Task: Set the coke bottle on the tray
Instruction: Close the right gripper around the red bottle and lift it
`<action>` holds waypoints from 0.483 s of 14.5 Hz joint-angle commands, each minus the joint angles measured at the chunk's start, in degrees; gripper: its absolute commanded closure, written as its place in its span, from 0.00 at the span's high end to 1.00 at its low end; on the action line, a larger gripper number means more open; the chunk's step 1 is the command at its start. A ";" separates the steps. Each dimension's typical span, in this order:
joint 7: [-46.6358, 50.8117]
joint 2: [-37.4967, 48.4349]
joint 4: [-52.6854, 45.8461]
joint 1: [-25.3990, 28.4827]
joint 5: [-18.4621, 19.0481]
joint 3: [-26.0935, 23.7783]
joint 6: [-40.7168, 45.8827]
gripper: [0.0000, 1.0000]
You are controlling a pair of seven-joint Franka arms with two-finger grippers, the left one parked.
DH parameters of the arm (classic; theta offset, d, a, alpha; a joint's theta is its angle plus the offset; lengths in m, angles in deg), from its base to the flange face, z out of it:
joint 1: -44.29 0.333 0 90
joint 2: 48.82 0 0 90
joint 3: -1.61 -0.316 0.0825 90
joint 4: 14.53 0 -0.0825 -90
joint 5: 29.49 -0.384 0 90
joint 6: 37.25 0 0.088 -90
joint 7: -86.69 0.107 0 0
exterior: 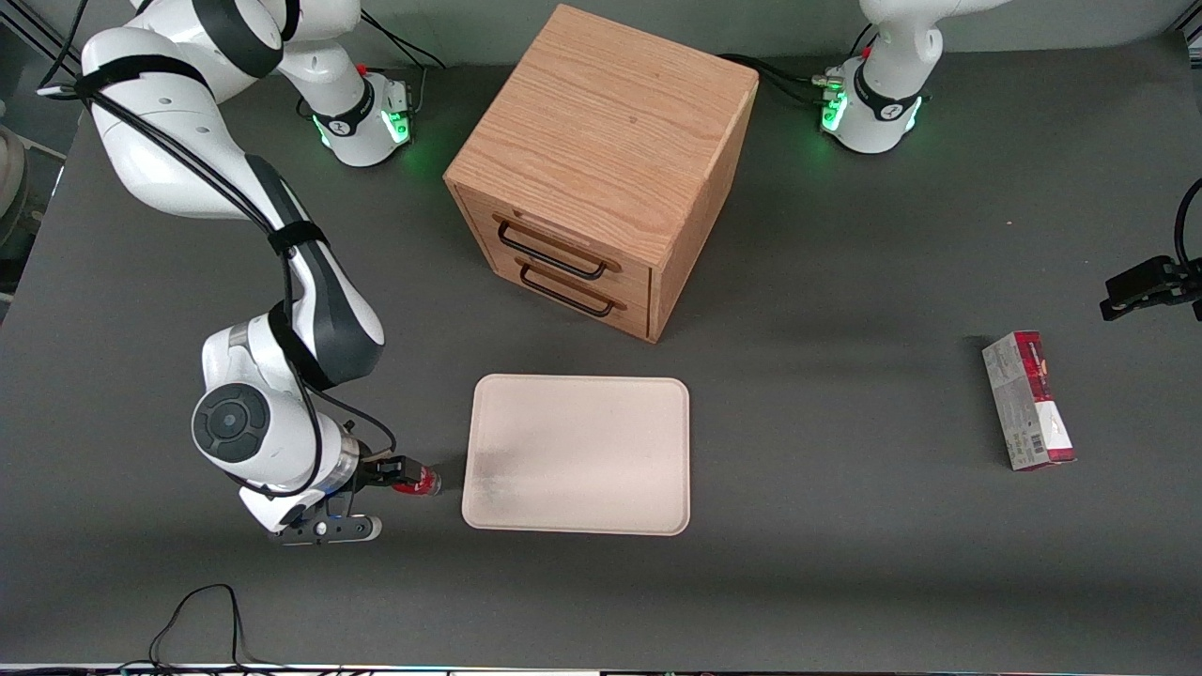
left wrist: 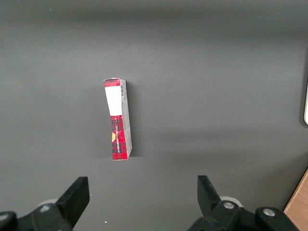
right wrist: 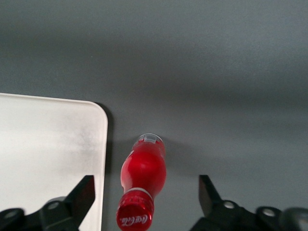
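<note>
While beside tray (exterior: 577,454), tool (exterior: 399,471) over coke bottle (right wrist: 143,171).

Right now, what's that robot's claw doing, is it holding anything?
Gripper: open, fingers spread either side of the coke bottle and holding nothing; it sits beside the tray, at the working arm's end.

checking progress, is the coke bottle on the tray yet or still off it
Off it. The coke bottle stands on the dark table beside the tray, between the open fingers of the gripper.
</note>
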 commanded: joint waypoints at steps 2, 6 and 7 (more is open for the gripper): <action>1.23 1.21 4.51 0.20 0.78 0.27 -3.32 0.88; 1.23 1.30 4.69 0.20 0.78 0.27 -2.36 0.76; 1.31 1.39 4.69 0.20 0.78 0.27 -2.35 0.66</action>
